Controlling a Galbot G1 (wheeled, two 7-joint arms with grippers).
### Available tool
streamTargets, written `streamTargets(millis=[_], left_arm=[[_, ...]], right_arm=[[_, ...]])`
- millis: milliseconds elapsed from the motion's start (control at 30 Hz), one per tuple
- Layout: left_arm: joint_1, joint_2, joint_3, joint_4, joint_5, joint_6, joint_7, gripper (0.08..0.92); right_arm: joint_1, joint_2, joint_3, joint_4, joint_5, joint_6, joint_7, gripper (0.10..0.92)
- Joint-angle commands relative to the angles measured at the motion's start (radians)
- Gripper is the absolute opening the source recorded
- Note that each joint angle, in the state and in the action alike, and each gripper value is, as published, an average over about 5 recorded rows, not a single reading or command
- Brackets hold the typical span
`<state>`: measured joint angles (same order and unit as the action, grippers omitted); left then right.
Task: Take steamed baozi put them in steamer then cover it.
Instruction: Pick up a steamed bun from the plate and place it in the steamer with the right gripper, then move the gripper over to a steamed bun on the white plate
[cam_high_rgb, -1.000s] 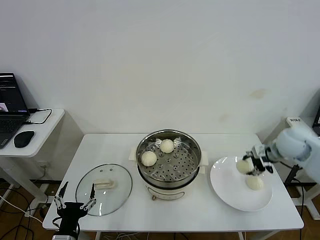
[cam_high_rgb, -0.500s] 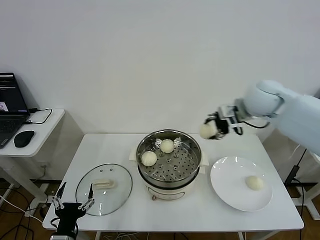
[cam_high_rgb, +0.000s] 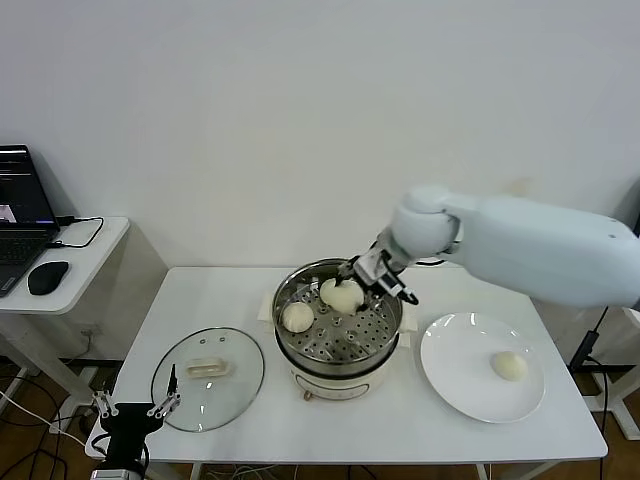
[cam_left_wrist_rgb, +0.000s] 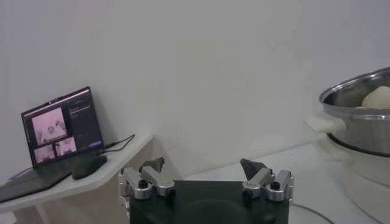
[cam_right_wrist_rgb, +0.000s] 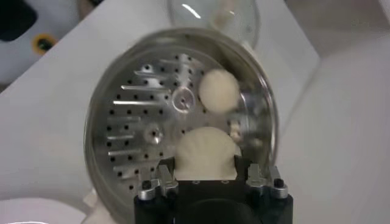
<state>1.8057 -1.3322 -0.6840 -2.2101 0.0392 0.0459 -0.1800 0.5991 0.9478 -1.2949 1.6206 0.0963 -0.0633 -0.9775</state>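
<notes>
My right gripper (cam_high_rgb: 348, 295) is shut on a cream-white baozi (cam_high_rgb: 344, 298) and holds it just over the perforated tray of the steel steamer (cam_high_rgb: 338, 372). In the right wrist view the held baozi (cam_right_wrist_rgb: 205, 149) fills the gap between the fingers of the right gripper (cam_right_wrist_rgb: 205, 165), above the steamer tray (cam_right_wrist_rgb: 137, 125). One baozi (cam_high_rgb: 297, 316) lies on the tray's left side; another sits partly hidden behind the held one. A further baozi (cam_high_rgb: 510, 366) rests on the white plate (cam_high_rgb: 455, 375). The glass cover (cam_high_rgb: 208, 378) lies flat left of the steamer. My left gripper (cam_high_rgb: 133, 398) waits open at the table's front left corner.
A side table at the far left carries a laptop (cam_high_rgb: 18, 215) and a mouse (cam_high_rgb: 48, 277). In the left wrist view the left gripper (cam_left_wrist_rgb: 202, 164) faces the wall, with the laptop at one side and the steamer (cam_left_wrist_rgb: 359, 122) at the other. Cables hang below the side table.
My right gripper lifted a baozi off the plate, swung it left across the table and now holds it low over the steamer tray. The left gripper barely shifted.
</notes>
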Motion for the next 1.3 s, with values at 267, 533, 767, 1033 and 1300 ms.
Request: streamTargets(millis=[267, 533, 767, 1033, 1300], left_arm=[[0.0, -0.01, -0.003, 0.004, -0.001, -0.002, -0.003, 0.823], [-0.003, -0.012, -0.005, 0.007, -0.002, -0.003, -0.004, 0.823], [-0.002, -0.013, -0.005, 0.007, -0.002, -0.004, -0.005, 0.823], [-0.01, -0.005, -0.005, 0.006, -0.002, -0.003, -0.003, 0.823], [-0.02, 0.012, -0.004, 0.011, -0.007, -0.003, -0.001, 0.823]], right_arm=[[-0.03, 0.12, -0.104, 0.001, -0.215, 0.248, -0.022, 0.619], [-0.049, 0.11, -0.101, 0.015, -0.24, 0.262, -0.011, 0.619], [-0.026, 0.087, -0.088, 0.018, -0.242, 0.278, -0.009, 0.697], [0.038, -0.048, -0.023, 0.031, -0.138, 0.227, -0.017, 0.82], [0.01, -0.333, 0.109, 0.068, -0.025, -0.085, -0.061, 0.823]])
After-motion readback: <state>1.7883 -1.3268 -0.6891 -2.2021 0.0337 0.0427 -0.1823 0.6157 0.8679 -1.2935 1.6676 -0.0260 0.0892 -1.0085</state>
